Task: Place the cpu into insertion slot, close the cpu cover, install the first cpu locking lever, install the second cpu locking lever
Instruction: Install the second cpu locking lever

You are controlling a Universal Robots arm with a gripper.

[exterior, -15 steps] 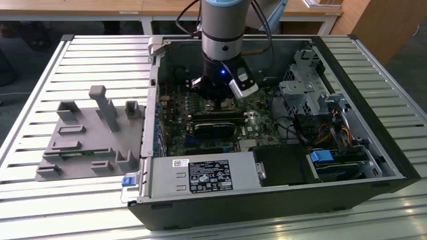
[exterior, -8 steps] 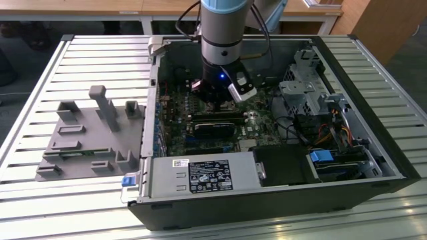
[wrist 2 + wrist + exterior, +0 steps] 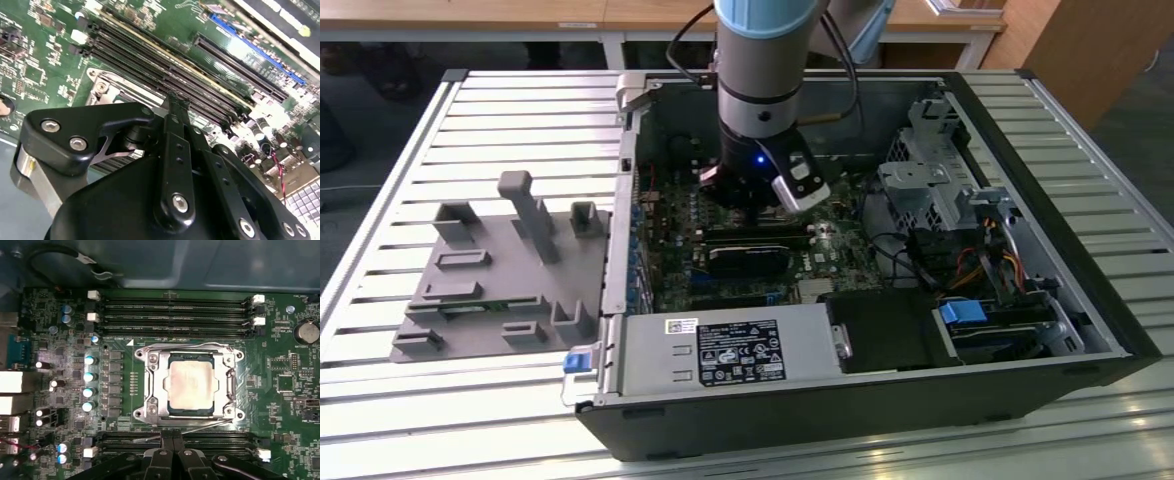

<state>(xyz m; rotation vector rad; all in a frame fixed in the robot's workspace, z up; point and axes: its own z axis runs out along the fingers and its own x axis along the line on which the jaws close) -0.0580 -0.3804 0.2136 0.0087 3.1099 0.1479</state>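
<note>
In the first wrist view the cpu [image 3: 192, 385], a pale silver square, lies in the insertion slot [image 3: 239, 356]. The silver cpu cover [image 3: 152, 385] lies flat around the chip. One thin wire locking lever [image 3: 185, 345] runs along the far side of the socket. Another lever [image 3: 200, 426] lies slanted along the near side. My gripper [image 3: 172, 440] is shut, its tips right at that slanted lever; whether they touch it is unclear. In the second wrist view the gripper [image 3: 176, 100] sits beside the socket's corner [image 3: 102, 87]. The exterior view shows the gripper [image 3: 744, 205] low inside the case.
Long black memory slots [image 3: 175, 315] flank the socket on both sides. Capacitors [image 3: 89, 375] stand beside it. The open computer case [image 3: 1067, 300] holds drive bays, cables and a power supply [image 3: 720, 350]. A grey fixture [image 3: 507, 260] lies on the slatted table at the exterior view's left.
</note>
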